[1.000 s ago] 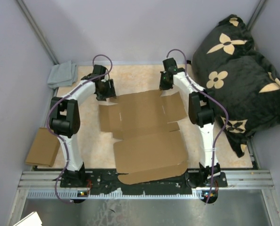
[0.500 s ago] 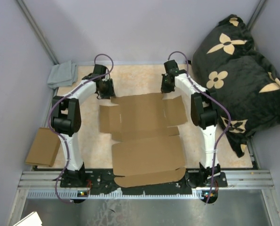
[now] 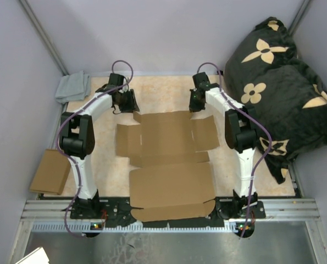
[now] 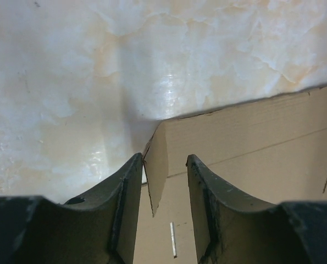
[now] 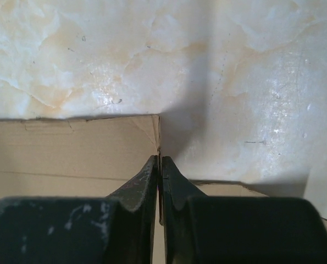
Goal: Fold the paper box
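While the left claw is standing parted, loosely straddling a raised corner flap of the paper box, the right claw is pinching another flap's thin edge, nearly clenched. Ahead of both tips, marbled tabletop is showing; behind them, the box is lying spread flat.

table beige marble | paper box flat, centre | grey cloth 10 o'clock | cardboard piece 8 o'clock edge

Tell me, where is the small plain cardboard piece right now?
In the top view, the small cardboard piece lies at the left edge of the table, beside the left arm, apart from the big paper box spread flat in the middle.
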Controlling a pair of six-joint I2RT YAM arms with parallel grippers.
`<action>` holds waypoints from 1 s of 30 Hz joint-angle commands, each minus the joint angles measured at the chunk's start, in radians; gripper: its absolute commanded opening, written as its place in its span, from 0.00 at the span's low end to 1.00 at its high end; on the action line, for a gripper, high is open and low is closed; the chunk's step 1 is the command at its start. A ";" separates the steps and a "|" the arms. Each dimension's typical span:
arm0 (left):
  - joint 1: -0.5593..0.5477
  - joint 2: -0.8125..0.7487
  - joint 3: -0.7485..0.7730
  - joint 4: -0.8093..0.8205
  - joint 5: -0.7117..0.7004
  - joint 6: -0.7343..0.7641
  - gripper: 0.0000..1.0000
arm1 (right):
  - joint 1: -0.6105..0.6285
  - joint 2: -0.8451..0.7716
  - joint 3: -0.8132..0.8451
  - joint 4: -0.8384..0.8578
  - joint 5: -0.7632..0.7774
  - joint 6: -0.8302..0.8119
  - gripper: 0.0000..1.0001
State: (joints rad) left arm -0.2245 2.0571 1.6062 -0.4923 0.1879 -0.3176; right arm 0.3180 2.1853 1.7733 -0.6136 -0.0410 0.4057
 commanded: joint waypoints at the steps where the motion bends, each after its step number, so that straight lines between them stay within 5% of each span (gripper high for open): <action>1: -0.005 0.006 0.030 0.038 0.082 0.006 0.45 | 0.008 -0.080 -0.013 0.012 -0.057 0.004 0.12; 5: -0.025 0.009 0.047 0.039 0.082 -0.002 0.44 | 0.013 -0.092 -0.003 0.016 -0.093 0.002 0.32; 12: -0.064 0.052 0.098 0.023 0.096 -0.012 0.44 | 0.034 -0.092 0.049 -0.009 -0.114 -0.012 0.44; 30: -0.085 0.177 0.154 0.014 0.135 -0.046 0.44 | 0.076 0.065 0.137 -0.050 -0.157 0.002 0.49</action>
State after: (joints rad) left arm -0.3031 2.2013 1.7279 -0.4789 0.2901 -0.3443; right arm 0.3771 2.2089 1.8851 -0.6582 -0.1764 0.4049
